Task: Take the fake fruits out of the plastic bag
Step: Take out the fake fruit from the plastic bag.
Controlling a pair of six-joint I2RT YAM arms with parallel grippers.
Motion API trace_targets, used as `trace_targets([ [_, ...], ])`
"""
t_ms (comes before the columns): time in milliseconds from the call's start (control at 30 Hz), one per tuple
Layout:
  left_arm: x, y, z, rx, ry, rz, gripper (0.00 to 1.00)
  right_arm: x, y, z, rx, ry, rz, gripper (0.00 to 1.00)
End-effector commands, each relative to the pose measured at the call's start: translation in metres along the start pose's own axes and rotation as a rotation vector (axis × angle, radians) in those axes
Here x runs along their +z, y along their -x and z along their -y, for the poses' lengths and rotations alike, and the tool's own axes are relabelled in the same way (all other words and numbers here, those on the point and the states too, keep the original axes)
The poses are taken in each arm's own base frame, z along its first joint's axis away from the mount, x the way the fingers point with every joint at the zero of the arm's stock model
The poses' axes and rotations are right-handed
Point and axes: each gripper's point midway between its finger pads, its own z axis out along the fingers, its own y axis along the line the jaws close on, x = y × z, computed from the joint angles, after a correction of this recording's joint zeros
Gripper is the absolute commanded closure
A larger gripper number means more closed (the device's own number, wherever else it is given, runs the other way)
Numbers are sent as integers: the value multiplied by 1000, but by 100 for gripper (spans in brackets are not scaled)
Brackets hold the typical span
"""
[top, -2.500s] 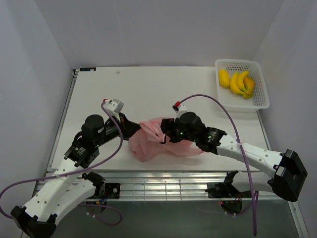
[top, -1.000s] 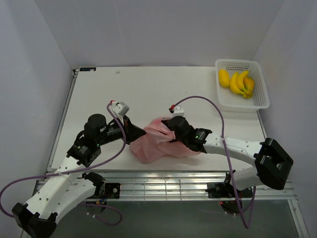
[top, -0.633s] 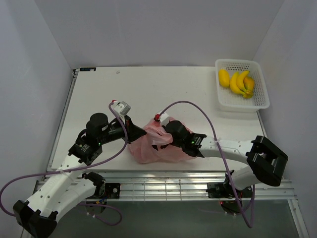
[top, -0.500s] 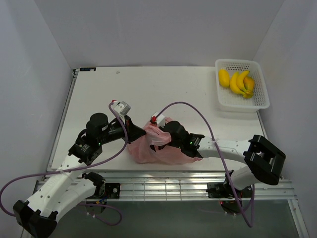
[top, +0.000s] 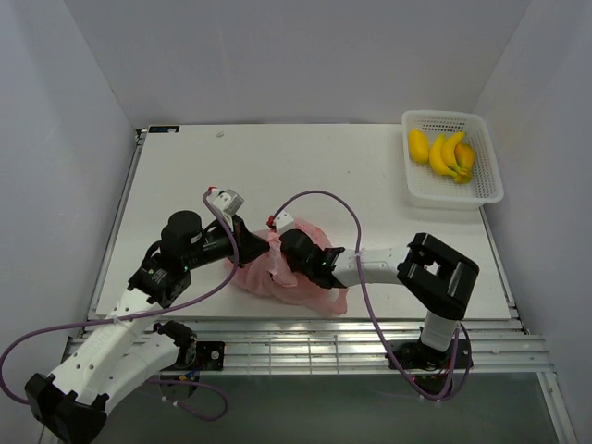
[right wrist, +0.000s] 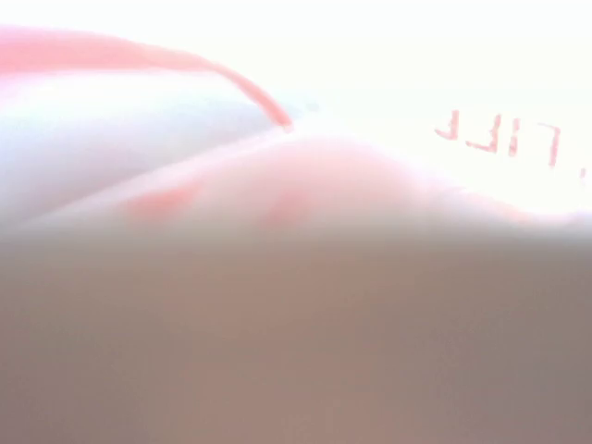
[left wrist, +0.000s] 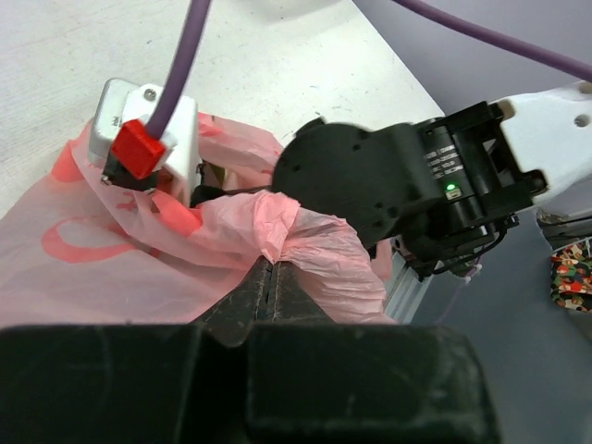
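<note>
Where the pink bag lies crumpled near the front edge of the worktop, the left claw is pressed together on a fold of it. The right claw is buried among its folds, so I cannot tell its state; a white basket stands well apart.

I find no text that I can read with certainty. In the right wrist view the plastic bag fills the view, blurred. It carries a short row of red printed characters at upper right. They look like four or so upright letters, but I cannot make out a word. In the left wrist view the bag's pink film shows a red printed loop, a mark without letters. In the top view no print is legible.
</note>
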Motion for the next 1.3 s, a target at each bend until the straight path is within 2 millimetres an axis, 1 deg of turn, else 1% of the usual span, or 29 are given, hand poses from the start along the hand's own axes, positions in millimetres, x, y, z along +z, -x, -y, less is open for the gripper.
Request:
trace_targets([
  [0, -2, 2, 9, 14, -45, 12, 100, 9, -31, 31, 73, -198, -88, 10],
  [33, -2, 2, 9, 14, -46, 12, 100, 13, -41, 33, 67, -208, -113, 10],
  [100, -3, 2, 9, 15, -46, 15, 100, 16, -52, 35, 70, -214, -142, 10],
  [167, -3, 4, 10, 16, -44, 19, 100, 17, -52, 31, 73, -198, -146, 8],
  [200, -3, 3, 10, 15, -44, 18, 100, 18, -51, 31, 72, -194, -145, 5],
  [300, -4, 4, 9, 16, -35, 26, 100, 17, -44, 27, 71, -175, -126, 1],
  [333, -5, 4, 9, 16, -32, 27, 100, 14, -37, 25, 66, -168, -110, 6],
  [367, -4, 4, 7, 15, -28, 27, 100, 13, -34, 23, 67, -156, -102, 9],
  [400, -4, 4, 6, 12, -22, 27, 100, 11, -31, 22, 68, -152, -95, 20],
  [433, -4, 4, 6, 11, -19, 27, 100, 7, -19, 20, 69, -137, -60, 31],
  [467, -4, 4, 5, 9, -11, 28, 100, 5, -14, 17, 72, -120, -42, 46],
  [500, -4, 4, 4, 6, -7, 29, 100, 1, -11, 16, 75, -114, -30, 66],
  [533, -3, 4, 3, 5, -3, 27, 100, -5, 1, 13, 84, -100, 5, 69],
  [567, -3, 4, 1, 4, 6, 29, 100, -8, 6, 11, 79, -84, 12, 72],
  [600, -3, 4, 0, 0, 14, 31, 100, -15, 18, 8, 82, -71, 38, 75],
  [667, -4, 5, -3, -1, 31, 38, 100, -24, 28, 3, 85, -44, 57, 80],
  [733, -4, 7, -5, -2, 46, 46, 100, -40, 45, -1, 87, -15, 103, 83],
  [767, -5, 7, -5, -3, 50, 47, 100, -45, 51, -2, 88, -10, 120, 84],
  [800, -6, 8, -7, -1, 61, 54, 100, -49, 55, -1, 83, -9, 135, 88],
  [833, -6, 9, -6, -2, 60, 57, 100, -58, 62, 1, 87, -10, 161, 87],
  [867, -6, 9, -5, 0, 57, 56, 100, -61, 66, 5, 86, -32, 178, 84],
  [967, -7, 8, -2, 5, 38, 52, 100, -63, 71, 21, 57, -112, 187, 37],
  [1000, -7, 8, -2, 6, 36, 53, 100, -58, 64, 26, 44, -140, 158, 23],
  [1067, -6, 7, -1, 6, 29, 47, 100, -53, 65, 28, 34, -152, 147, 20],
  [1100, -5, 6, -1, 5, 26, 43, 100, -45, 57, 30, 28, -162, 126, 17],
  [1133, -5, 6, 0, 5, 21, 41, 100, -41, 56, 30, 26, -166, 119, 17],
  [1167, -4, 5, 1, 3, 13, 33, 100, -37, 60, 30, 30, -177, 124, 16],
  [1233, -4, 4, 3, 3, 0, 28, 100, -25, 53, 38, 29, -215, 92, 11],
  [1267, -3, 3, 3, 1, -4, 22, 100, -23, 55, 42, 38, -243, 99, 9],
])
